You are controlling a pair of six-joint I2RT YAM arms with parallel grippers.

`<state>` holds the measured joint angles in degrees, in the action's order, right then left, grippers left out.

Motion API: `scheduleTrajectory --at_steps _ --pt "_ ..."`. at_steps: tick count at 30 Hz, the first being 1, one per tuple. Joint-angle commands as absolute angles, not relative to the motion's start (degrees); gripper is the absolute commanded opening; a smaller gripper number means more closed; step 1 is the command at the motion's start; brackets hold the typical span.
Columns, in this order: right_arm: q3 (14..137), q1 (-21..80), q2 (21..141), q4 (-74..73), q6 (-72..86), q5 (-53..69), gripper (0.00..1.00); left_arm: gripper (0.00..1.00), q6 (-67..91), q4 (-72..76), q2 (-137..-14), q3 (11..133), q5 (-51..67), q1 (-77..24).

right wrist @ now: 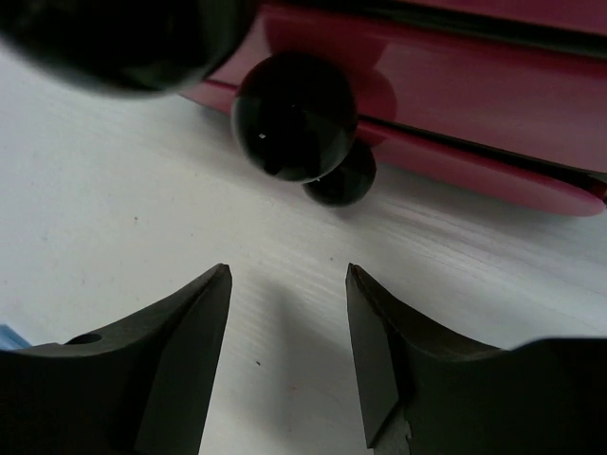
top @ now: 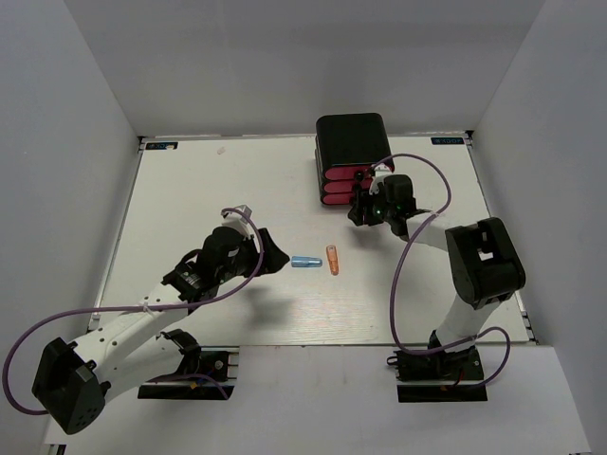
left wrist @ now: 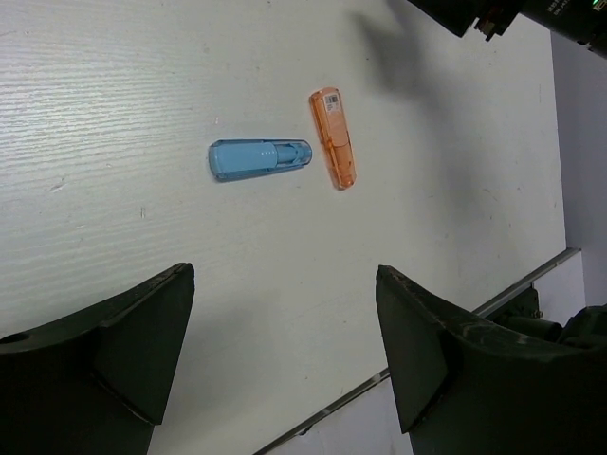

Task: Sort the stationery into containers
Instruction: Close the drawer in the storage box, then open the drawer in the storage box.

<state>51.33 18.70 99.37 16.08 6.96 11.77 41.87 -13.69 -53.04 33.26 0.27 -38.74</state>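
Just ahead of left end effector (left wrist: 285, 275): blue cylinder (left wrist: 258, 158), orange cylinder (left wrist: 333, 138).

Translucent plastic light-blue cylinder (left wrist: 260, 159) and orange cylinder (left wrist: 333, 138); glossy black knob (right wrist: 295, 117) (mirror-like); matt, grained table (left wrist: 114, 95).

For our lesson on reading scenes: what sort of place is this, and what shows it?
Probably a robotics lab test cell: a left arm and right arm bolted to a white table, plain white walls boxing it in, and a staged pink-drawered cabinet.
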Motion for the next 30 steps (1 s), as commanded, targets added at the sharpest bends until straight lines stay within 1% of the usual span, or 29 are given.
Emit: scheduleTrajectory --at_steps 1,4,15,17,25,28,30 --pt "52.39 18.47 100.54 22.67 15.2 9.49 0.57 0.87 42.19 -14.67 -51.86 32.96 -0.53 -38.94" --pt "52.82 18.55 101.51 23.38 18.19 9.58 0.56 0.87 42.19 -14.68 -51.86 32.96 -0.53 -38.94" --pt "53.88 18.28 104.5 26.54 25.57 7.56 0.56 0.87 42.19 -14.68 -54.66 33.57 -0.53 -38.94" --pt "53.88 18.2 104.24 26.98 25.49 8.17 0.53 0.87 42.19 -14.68 -54.67 33.57 -0.53 -38.94" --pt "49.22 18.63 96.51 26.29 24.26 12.83 0.51 0.87 42.19 -14.06 -54.67 33.05 -0.53 -38.94" --pt "45.45 18.28 90.81 23.74 21.54 12.22 0.54 0.87 42.19 -13.54 -54.67 33.05 -0.53 -38.94" --pt "42.64 18.11 87.64 20.67 19.87 9.58 0.65 0.87 42.19 -13.54 -54.67 33.05 -0.01 -38.94"
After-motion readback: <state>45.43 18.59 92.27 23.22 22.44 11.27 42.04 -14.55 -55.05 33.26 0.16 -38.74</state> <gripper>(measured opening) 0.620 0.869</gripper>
